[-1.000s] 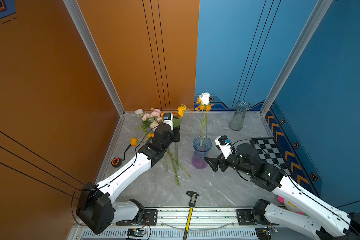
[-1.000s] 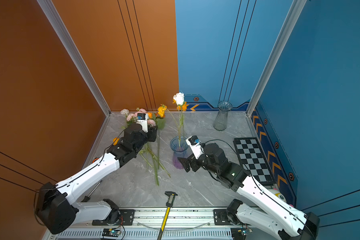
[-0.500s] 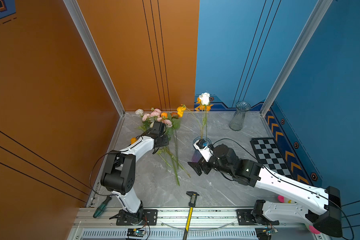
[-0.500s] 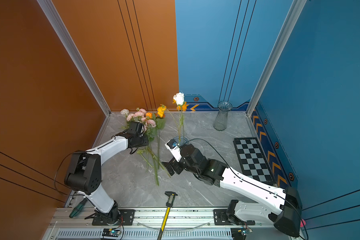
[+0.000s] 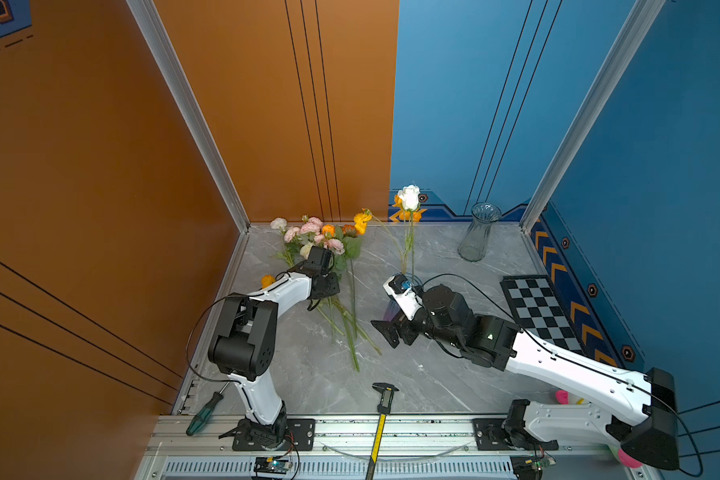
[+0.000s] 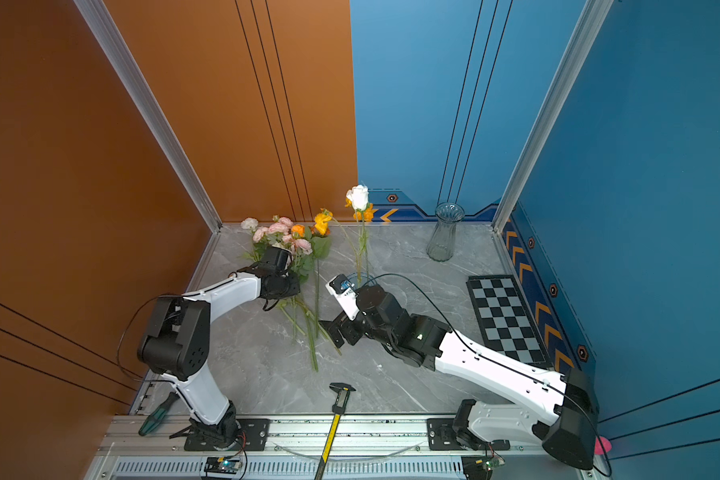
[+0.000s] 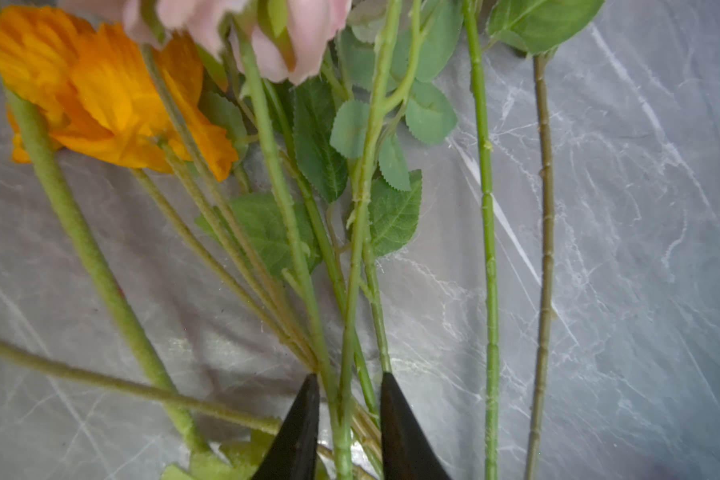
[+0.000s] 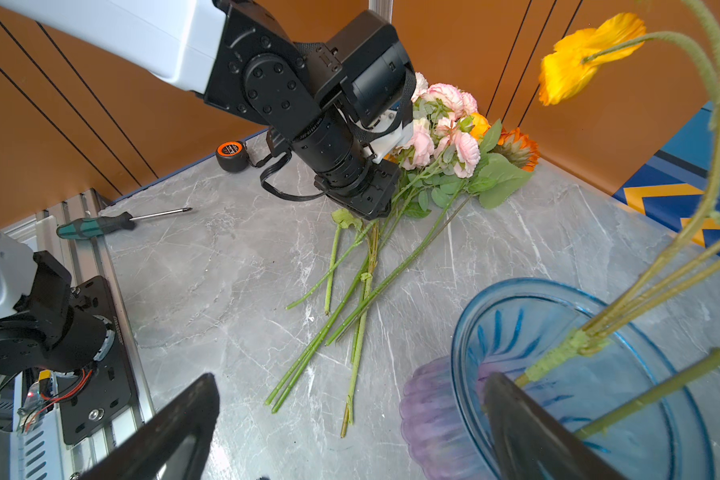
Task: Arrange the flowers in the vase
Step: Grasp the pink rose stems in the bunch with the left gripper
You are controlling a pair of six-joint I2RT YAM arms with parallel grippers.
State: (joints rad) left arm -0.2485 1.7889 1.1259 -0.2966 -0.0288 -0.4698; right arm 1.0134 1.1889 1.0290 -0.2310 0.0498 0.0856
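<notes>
A bunch of flowers (image 5: pixel 321 241) (image 6: pixel 287 241) with pink, cream and orange blooms lies on the marble floor at the back left, its stems fanning forward. My left gripper (image 7: pixel 350 376) (image 5: pixel 325 287) (image 8: pixel 366 199) is down on the bunch. Its jaws stand narrow around a few green stems (image 7: pixel 341 316), with slivers of gap beside them. The blue-rimmed, purple-bodied vase (image 8: pixel 433 415) (image 5: pixel 391 309) holds a white rose (image 5: pixel 409 197) and yellow poppies (image 8: pixel 574 62). My right gripper (image 8: pixel 352 378) (image 5: pixel 391 324) hangs wide open and empty, with one finger close against the vase.
A clear glass vase (image 5: pixel 476 232) stands at the back right, beside a checkerboard (image 5: pixel 541 316). A caliper (image 5: pixel 381 415) lies at the front edge and a green screwdriver (image 5: pixel 204 411) at the front left. A tape measure (image 8: pixel 231 156) sits by the left wall.
My left arm has folded back and set its gripper down on the bunch's stems, and the jaws have narrowed. My right gripper has moved left and forward beside the vase, still open.
</notes>
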